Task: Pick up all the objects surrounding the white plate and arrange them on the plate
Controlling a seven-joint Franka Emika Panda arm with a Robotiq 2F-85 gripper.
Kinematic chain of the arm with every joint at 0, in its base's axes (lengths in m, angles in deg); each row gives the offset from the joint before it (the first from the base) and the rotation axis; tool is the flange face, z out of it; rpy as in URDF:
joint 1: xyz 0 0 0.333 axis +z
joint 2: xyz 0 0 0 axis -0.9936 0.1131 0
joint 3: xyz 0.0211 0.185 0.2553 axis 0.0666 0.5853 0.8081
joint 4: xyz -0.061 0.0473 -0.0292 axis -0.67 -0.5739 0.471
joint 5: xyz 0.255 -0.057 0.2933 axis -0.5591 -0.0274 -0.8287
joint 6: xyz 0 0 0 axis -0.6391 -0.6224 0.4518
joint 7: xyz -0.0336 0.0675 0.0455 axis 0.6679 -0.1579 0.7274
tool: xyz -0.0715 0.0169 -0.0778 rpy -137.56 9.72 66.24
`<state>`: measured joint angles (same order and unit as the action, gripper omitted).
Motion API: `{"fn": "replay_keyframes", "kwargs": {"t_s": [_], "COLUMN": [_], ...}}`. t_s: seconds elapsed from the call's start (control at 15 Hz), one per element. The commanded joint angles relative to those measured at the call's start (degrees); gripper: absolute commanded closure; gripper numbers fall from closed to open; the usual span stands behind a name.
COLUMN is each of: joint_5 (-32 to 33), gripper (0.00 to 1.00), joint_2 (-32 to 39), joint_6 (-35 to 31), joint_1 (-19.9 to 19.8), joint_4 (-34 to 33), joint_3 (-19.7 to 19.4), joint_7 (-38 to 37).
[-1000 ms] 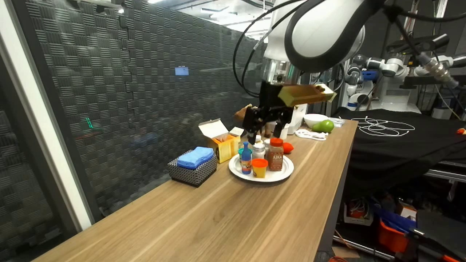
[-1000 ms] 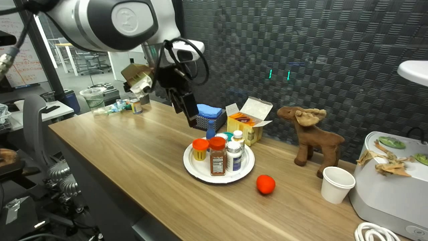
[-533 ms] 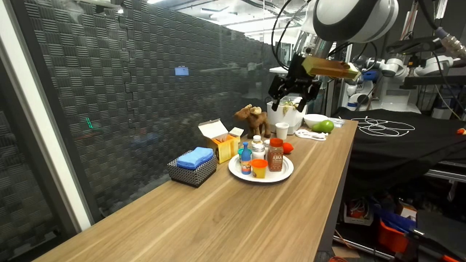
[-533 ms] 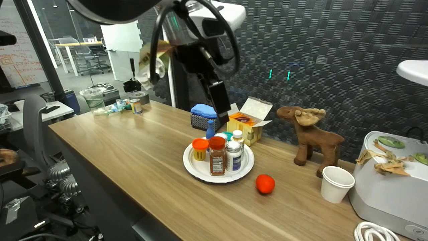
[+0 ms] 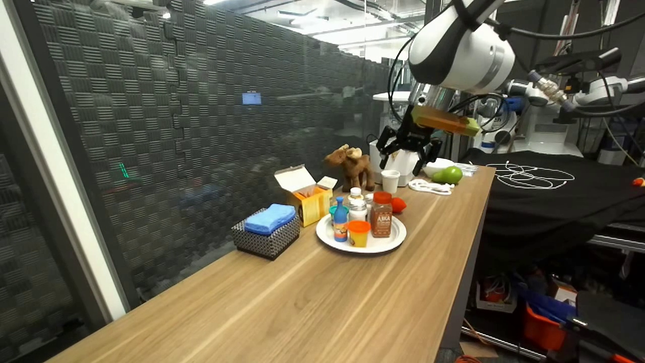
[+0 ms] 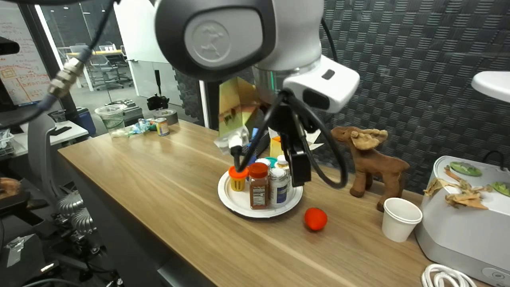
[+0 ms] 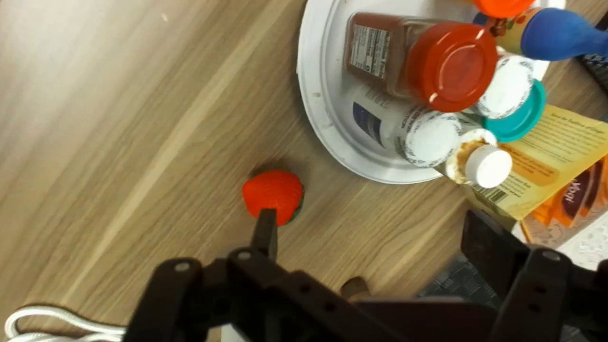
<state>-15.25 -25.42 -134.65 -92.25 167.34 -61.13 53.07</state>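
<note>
- 7 containers (image 5: 358, 210) appear grouped on the white plate (image 5: 388, 242), centre frame: orange-lidded pot (image 5: 359, 235), blue bottle (image 5: 340, 222), red-capped spice jar (image 5: 381, 218), 3 white-capped bottles (image 7: 432, 138), green-lidded jar (image 7: 520, 116). Their arranging looks done.
- Beyond, a strawberry (image 5: 398, 204) lies on the wooden tabletop (image 5: 302, 302), possibly left to place.
- Farther, upper right, the gripper (image 5: 400, 167) is spread wide, holding nothing.
- Hidden: most of the green-lidded jar; the wrist view's top edge cuts the orange-lidded pot.
</note>
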Motion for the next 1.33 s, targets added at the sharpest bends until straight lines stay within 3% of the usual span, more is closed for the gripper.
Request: {"fn": "replay_keyframes", "kwargs": {"t_s": [0.0, 0.27, 0.87, 0.93, 1.27], "joint_5": [1.0, 6.4, 10.3, 10.5, 11.1], "gripper": [0.0, 0.0, 0.0, 0.16, 0.58], "joint_2": [9.6, 15.0, 22.9, 23.2, 22.7], "joint_6": [3.2, 6.7, 13.8, 14.2, 15.1], "joint_1": [-1.5, -0.8, -0.4, -0.4, 0.0], "joint_4": [-9.1, -14.3, -23.2, -23.5, -23.0], "joint_3": [-0.7, -2.4, -2.7, -2.7, -2.9], "joint_7": [-1.3, -4.4, -7.3, -7.5, -8.3]}}
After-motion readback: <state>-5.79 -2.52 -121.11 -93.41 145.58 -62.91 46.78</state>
